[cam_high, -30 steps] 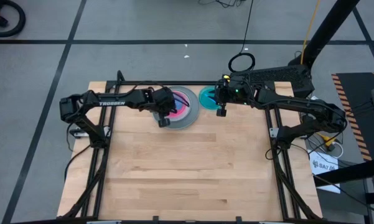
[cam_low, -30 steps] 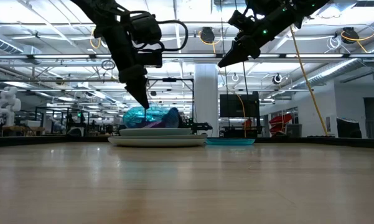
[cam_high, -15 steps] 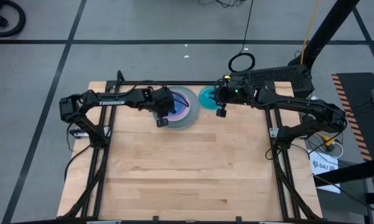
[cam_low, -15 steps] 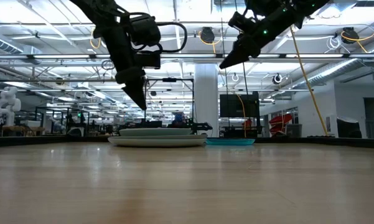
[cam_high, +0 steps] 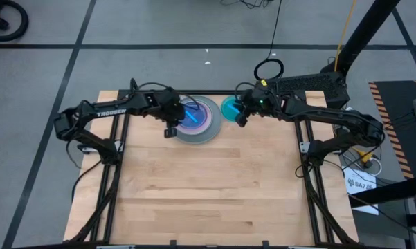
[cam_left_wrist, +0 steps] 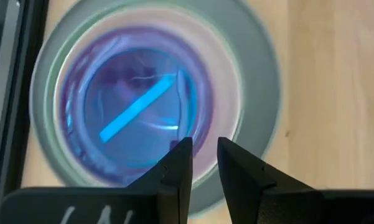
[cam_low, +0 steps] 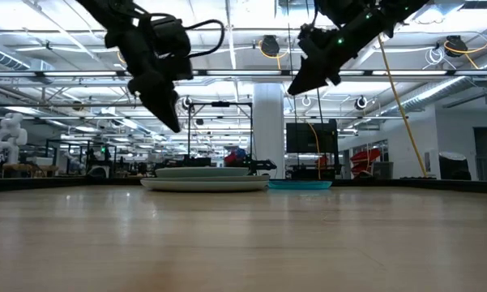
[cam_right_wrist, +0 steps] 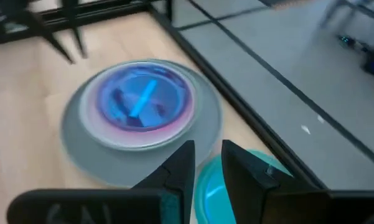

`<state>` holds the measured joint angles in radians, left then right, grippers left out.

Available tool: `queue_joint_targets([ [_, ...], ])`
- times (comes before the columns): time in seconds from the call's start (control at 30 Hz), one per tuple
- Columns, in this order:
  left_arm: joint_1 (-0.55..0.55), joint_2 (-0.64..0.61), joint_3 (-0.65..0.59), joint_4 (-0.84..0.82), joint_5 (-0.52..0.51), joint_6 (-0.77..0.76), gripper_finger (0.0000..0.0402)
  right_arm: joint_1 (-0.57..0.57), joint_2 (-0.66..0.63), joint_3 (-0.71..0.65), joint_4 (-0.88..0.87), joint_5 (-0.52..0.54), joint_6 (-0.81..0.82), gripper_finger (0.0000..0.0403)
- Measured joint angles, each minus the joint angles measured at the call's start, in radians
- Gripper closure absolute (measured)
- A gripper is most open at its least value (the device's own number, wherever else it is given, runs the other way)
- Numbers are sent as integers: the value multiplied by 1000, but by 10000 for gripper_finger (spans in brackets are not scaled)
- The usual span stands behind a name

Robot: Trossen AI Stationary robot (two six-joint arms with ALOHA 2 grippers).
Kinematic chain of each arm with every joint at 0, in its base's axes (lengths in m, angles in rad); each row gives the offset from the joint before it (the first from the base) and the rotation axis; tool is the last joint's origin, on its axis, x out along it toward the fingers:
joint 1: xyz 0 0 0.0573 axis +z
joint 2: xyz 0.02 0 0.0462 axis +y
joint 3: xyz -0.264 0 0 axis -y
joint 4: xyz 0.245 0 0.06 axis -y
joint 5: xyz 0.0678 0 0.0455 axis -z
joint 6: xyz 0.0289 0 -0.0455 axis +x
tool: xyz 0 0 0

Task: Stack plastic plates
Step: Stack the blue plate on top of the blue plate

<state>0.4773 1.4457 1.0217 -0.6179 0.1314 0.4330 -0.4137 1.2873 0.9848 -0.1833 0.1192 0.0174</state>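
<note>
A stack of plastic plates (cam_high: 197, 119) rests at the middle of the table's far edge. A large grey plate (cam_left_wrist: 261, 93) is at the bottom, a pink rim (cam_right_wrist: 188, 115) shows above it, and a small blue plate (cam_left_wrist: 137, 112) lies flat on top. A teal plate (cam_high: 228, 107) lies on the wood just right of the stack. My left gripper (cam_high: 169, 130) hovers above the stack's near left rim, its fingers (cam_left_wrist: 174, 165) narrowly open and holding nothing. My right gripper (cam_high: 241, 119) hangs above the teal plate's near edge, narrowly open and holding nothing.
Black frame rails (cam_high: 159, 93) run along the table's far edge, just behind the plates. Bare wood (cam_high: 208, 187) stretches from the plates to the near edge. A cable loop (cam_high: 268, 69) lies on the floor beyond the table.
The blue plate, tipped up under my left gripper a second ago, now lies flat on the stack. My left gripper has let it go, risen, and drawn off toward the table's left edge. My right gripper has rolled about its own axis in place.
</note>
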Motion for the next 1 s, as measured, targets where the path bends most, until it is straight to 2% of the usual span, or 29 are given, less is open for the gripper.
queue_joint_targets([
  [0.17, 71, -46, -69, 94, 11, 37, 319, -10, 52, 0, -23, 64, 149, 330],
  [0.33, 137, -63, -89, 175, 137, 99, 319, -76, 135, 0, -30, 64, 302, 330],
  [0.47, 176, -67, -89, 245, 209, 97, 319, -180, 177, 0, -87, 35, 374, 330],
  [0.67, 215, -66, -89, 255, 212, 54, 319, -326, 229, 0, -232, 19, 432, 330],
  [0.83, 244, -66, -89, 256, 211, 56, 319, -386, 285, 0, -216, -91, 461, 314],
  [1.0, 274, -66, -89, 256, 211, 68, 319, -392, 354, 1, -167, -98, 469, 278],
])
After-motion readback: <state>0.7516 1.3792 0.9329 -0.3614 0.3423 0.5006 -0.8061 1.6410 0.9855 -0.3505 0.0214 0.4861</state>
